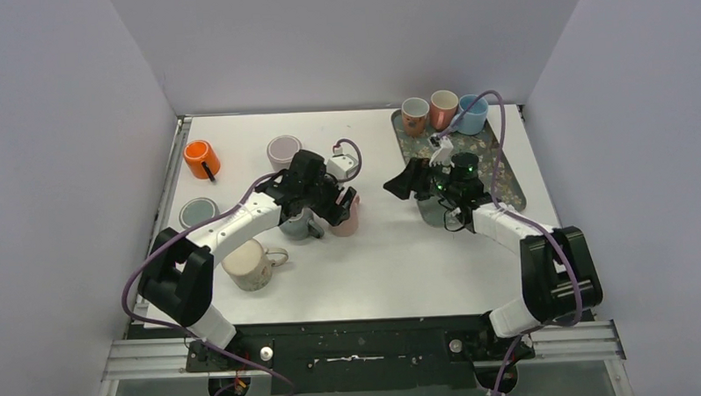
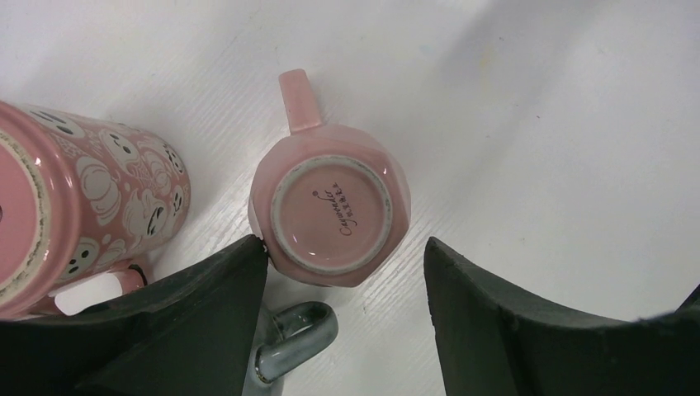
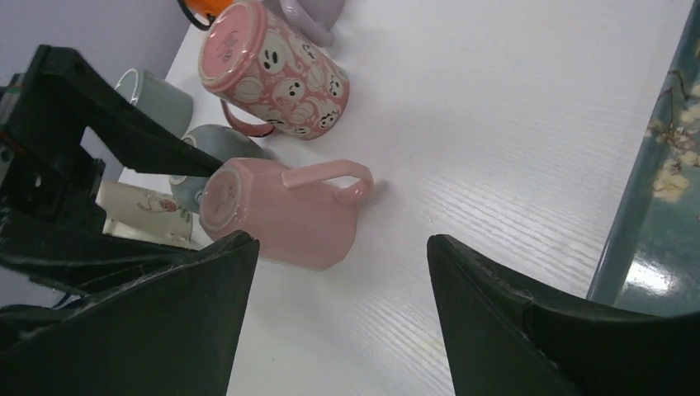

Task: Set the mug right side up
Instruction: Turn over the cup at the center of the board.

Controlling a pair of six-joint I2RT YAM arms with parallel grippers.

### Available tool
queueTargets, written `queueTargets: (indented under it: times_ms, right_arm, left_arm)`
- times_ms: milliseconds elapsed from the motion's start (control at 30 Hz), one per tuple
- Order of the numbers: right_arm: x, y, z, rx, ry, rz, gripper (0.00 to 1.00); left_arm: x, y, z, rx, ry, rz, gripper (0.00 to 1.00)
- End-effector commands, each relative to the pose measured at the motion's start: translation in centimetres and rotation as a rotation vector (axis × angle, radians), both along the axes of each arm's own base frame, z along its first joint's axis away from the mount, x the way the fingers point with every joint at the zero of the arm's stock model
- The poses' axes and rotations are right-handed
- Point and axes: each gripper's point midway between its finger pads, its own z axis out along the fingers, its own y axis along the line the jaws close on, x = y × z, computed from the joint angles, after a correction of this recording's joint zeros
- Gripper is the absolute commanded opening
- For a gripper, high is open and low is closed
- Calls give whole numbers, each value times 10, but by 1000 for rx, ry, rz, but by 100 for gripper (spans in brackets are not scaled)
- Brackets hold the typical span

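The pink faceted mug (image 2: 330,210) stands upside down on the white table, base up, handle pointing away from the wrist camera. It also shows in the top view (image 1: 349,219) and the right wrist view (image 3: 281,219). My left gripper (image 2: 347,247) is open and hovers just above it, one finger (image 2: 206,313) beside the mug's edge and the other clear of it; in the top view the left gripper (image 1: 334,203) covers most of the mug. My right gripper (image 1: 397,183) is open and empty, to the mug's right, and is also seen in its wrist view (image 3: 342,239).
A pink ghost-print mug (image 2: 91,206) and a grey mug (image 1: 299,224) crowd the pink mug's left side. A cream floral mug (image 1: 251,265), a grey-green mug (image 1: 198,212), an orange mug (image 1: 201,159) and a lavender mug (image 1: 284,150) stand further left. A patterned tray (image 1: 496,171) at the back right holds three mugs.
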Motion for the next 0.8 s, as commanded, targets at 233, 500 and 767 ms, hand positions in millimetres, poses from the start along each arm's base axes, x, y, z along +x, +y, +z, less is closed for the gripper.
queueTargets:
  times_ms: [233, 500, 767]
  right_arm:
    - [25, -26, 6, -22, 168, -274, 78]
    - [13, -76, 1, -22, 142, -458, 80]
    - [5, -93, 36, 13, 22, -501, 84]
  left_arm:
    - [38, -30, 51, -34, -150, 64, 82]
    - [45, -41, 44, 104, -13, -6, 76]
    - [46, -50, 6, 227, 101, -86, 67]
